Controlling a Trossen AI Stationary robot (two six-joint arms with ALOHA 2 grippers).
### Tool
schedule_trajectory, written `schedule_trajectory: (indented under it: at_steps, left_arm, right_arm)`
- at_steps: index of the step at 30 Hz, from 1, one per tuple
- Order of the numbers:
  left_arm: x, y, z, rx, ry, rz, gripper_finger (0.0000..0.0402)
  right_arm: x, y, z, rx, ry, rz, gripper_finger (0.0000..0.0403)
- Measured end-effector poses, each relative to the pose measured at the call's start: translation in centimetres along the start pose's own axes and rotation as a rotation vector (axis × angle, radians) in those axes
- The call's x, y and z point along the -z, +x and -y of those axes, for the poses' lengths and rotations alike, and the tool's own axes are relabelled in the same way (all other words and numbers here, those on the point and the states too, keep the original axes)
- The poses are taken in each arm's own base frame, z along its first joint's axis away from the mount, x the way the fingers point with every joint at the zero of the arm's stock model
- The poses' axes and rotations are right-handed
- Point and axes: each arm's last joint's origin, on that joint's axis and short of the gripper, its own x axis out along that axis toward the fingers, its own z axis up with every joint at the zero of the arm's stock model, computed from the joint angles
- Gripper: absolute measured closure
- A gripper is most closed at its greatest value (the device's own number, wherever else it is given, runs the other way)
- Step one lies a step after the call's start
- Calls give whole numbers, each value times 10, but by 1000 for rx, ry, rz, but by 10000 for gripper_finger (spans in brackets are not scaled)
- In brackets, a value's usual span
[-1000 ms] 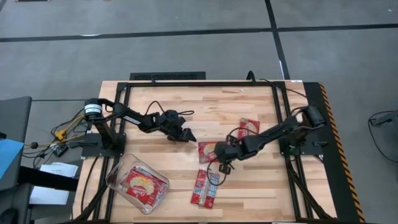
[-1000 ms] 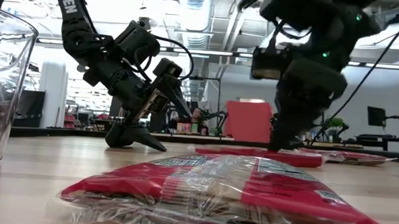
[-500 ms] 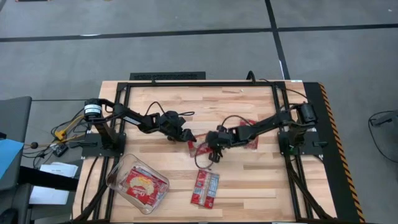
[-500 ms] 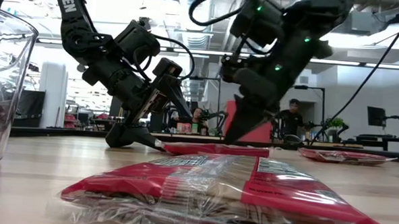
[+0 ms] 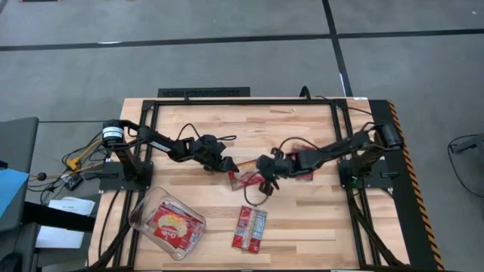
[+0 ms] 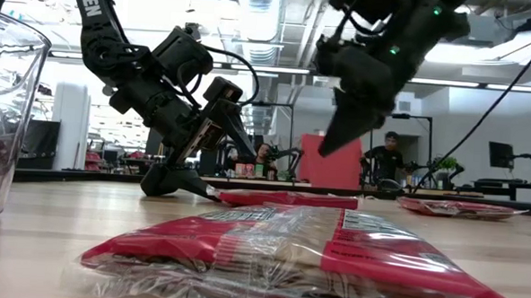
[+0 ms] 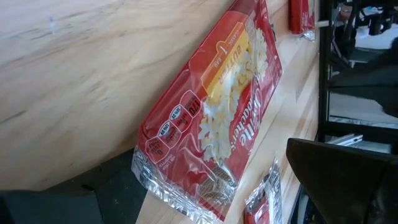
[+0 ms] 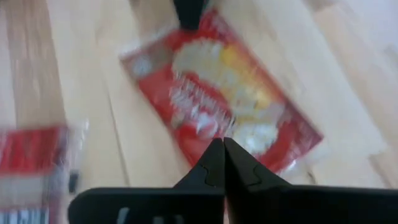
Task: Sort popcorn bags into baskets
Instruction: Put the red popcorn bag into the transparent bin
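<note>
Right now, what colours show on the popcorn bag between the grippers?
Red with yellow-cream popcorn picture; clearest in the left wrist view.

Grey carpet floor [image 5: 227, 68] crossed by dark seams surrounds the wooden table [image 5: 227, 125]; behind, an open workshop with ceiling strip lights [image 6: 254, 5]

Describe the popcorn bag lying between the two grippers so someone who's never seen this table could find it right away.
Start at the middle of the wooden table, where both arms meet. A red popcorn bag lies flat there, one end at the left gripper. Unlike the other loose bags, it sits between both grippers.
</note>
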Motion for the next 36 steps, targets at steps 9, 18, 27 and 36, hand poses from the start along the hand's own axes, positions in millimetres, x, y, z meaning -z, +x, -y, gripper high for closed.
schedule_trajectory:
  at_steps: [9,18,27,36]
  left_arm:
    - [-1,0,1,11,0,14,42]
    - [-1,0,1,9,-4,26,42]
    - [1,1,4,33,-24,7,89]
    - [3,1,5,42,-16,-1,320]
  right_arm:
    - [16,40,-5,4,-14,-76,376]
    - [10,64,-3,-60,9,5,386]
    - [-3,64,2,-47,-2,16,383]
    - [-31,6,-15,-38,-65,66,382]
